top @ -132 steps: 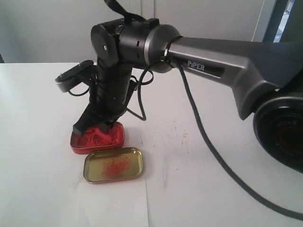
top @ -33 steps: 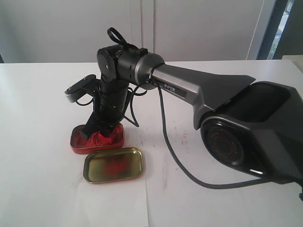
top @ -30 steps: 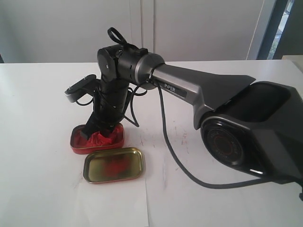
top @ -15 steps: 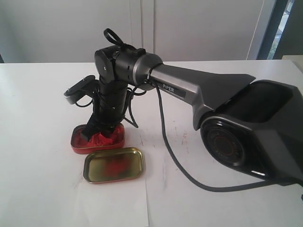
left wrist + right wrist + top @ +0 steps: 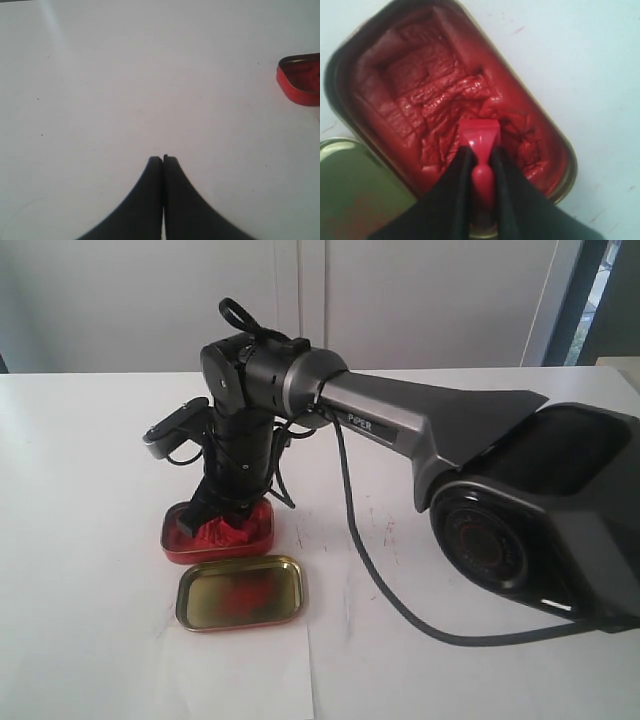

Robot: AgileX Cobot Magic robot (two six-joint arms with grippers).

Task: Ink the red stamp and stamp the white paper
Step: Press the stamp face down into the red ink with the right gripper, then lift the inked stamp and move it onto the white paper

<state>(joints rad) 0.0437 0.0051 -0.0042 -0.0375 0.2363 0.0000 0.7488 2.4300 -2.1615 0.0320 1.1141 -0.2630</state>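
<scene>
The red stamp (image 5: 479, 136) stands base-down in the red ink paste of the open red tin (image 5: 395, 75). My right gripper (image 5: 480, 151) is shut on its knobbed handle, one finger on each side. In the exterior view the right gripper (image 5: 213, 522) reaches down into that tin (image 5: 172, 548), and the stamp cannot be told from the paste there. The white paper (image 5: 250, 675) lies in front of the tins, faint against the table. My left gripper (image 5: 163, 159) is shut on nothing above bare tabletop, with the tin's (image 5: 300, 82) corner off to one side.
The tin's gold lid (image 5: 242, 592) lies open side up just in front of the tin, smeared with red inside. The right arm's black cable (image 5: 370, 570) trails across the table. Faint red specks (image 5: 385, 525) mark the tabletop to the right of the tin.
The right gripper has shifted slightly right with the stamp still in the paste, and the red tin has slid a little to the right with it. The lid has not moved.
</scene>
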